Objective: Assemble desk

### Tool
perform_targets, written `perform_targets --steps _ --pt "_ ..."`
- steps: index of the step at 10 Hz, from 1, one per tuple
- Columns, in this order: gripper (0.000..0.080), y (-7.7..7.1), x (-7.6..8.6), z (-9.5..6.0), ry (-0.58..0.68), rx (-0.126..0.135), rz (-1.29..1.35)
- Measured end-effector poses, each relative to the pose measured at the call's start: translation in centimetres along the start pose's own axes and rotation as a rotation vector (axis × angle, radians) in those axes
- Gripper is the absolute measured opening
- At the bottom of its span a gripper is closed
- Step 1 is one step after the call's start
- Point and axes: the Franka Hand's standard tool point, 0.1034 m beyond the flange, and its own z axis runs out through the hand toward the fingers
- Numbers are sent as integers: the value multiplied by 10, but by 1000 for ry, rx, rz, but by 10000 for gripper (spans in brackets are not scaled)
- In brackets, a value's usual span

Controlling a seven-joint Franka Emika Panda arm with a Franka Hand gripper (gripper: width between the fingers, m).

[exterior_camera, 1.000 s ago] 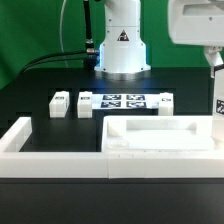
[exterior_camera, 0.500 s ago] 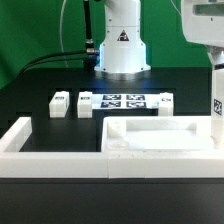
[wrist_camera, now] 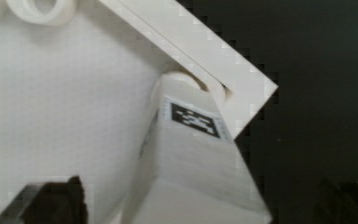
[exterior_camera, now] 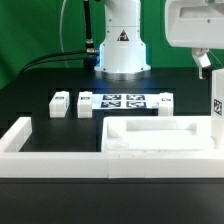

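While the leg [exterior_camera: 217, 105] stands upright at a corner of the tabletop [exterior_camera: 150, 135], the gripper [wrist_camera: 202, 205] hangs above it, jaws wide, gripping nothing.

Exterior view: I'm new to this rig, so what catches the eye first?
The white tabletop lies rim-up in front, inside the low border wall. A tagged leg post stands upright at its corner on the exterior view's right; three loose posts sit beside the marker board behind.

The marker board [exterior_camera: 123, 101] lay flat on the black table [exterior_camera: 30, 85], well apart from the fingers [wrist_camera: 48, 208]. The white border wall [exterior_camera: 50, 160] also sat clear of them.
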Motion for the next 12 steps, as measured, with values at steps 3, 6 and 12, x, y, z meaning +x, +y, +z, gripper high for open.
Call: perform_targets --steps 3,6,12 --pt "649 1 0 2 -1 -1 -292" --pt "649 -1 0 5 9 1 -705" --pt "385 -2 2 4 25 -10 -967"
